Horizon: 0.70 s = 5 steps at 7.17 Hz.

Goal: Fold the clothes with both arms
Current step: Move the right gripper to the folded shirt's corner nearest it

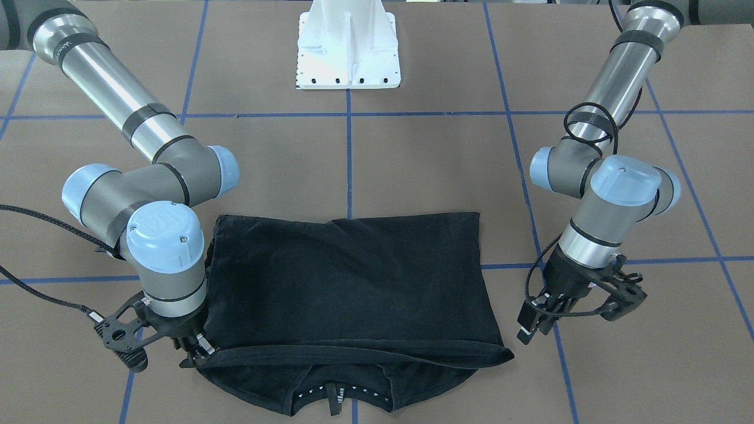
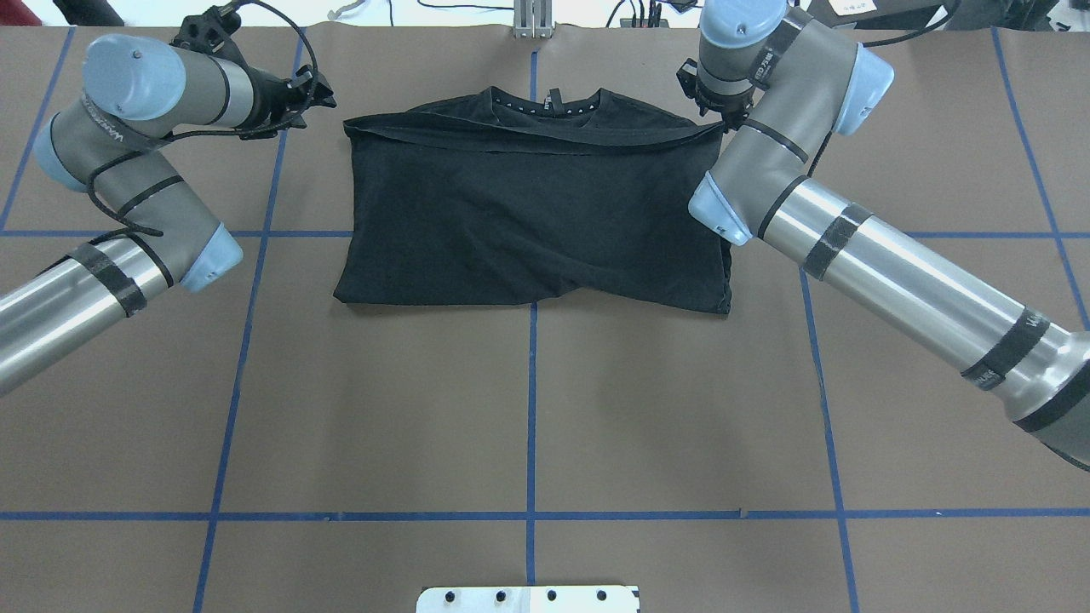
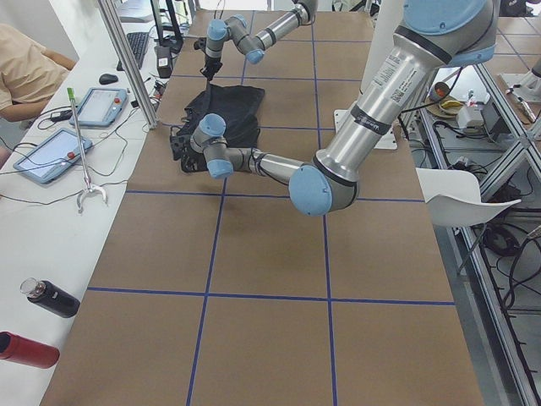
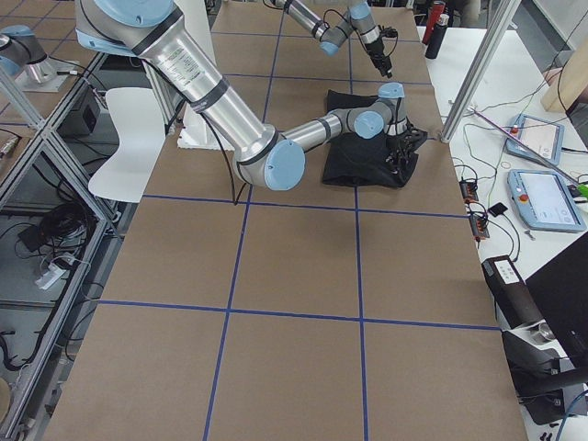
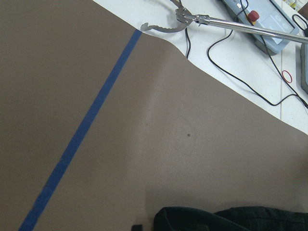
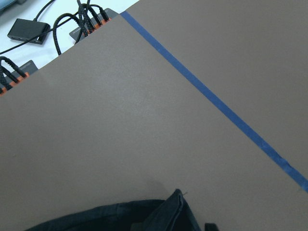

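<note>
So the shirt (image 1: 353,282) looks folded once, hem up near the collar (image 1: 336,397). It's lying flat well out from the white base (image 1: 349,44), with the collar pointing away from it and the long axis running crosswise to that. The right gripper (image 1: 199,347) sits on a corner far from the base, clamped or not can't be told; the left gripper (image 1: 530,327) hangs just off the other corner, holding nothing, gap unclear. Next probably needs fresh grips on one short side.
</note>
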Each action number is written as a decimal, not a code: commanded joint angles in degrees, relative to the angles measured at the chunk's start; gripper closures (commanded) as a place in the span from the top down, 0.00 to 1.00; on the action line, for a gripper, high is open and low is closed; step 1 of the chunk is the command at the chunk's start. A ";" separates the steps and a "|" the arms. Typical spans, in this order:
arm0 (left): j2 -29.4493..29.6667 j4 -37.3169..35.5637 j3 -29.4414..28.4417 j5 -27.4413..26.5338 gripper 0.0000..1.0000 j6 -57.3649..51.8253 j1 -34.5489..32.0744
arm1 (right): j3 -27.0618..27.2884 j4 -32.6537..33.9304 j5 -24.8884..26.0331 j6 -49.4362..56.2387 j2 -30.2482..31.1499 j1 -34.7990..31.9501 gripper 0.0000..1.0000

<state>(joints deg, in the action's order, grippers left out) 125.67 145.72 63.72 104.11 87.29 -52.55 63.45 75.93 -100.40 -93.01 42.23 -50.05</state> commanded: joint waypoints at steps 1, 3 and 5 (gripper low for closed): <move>-0.34 0.00 1.92 0.30 0.62 -0.02 -1.06 | 10.23 -0.25 -0.32 -3.12 5.89 2.56 0.72; -0.69 -0.70 3.16 0.39 0.63 0.25 -1.07 | 26.83 -0.43 0.03 -9.17 18.36 7.57 0.76; -0.78 -0.70 3.16 0.39 0.62 -0.01 -1.07 | 38.19 -0.43 0.47 -17.25 26.91 11.53 0.78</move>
<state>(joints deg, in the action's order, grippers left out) 124.96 145.06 66.79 104.49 87.42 -53.59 94.31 75.52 -100.19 -105.40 63.68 -40.97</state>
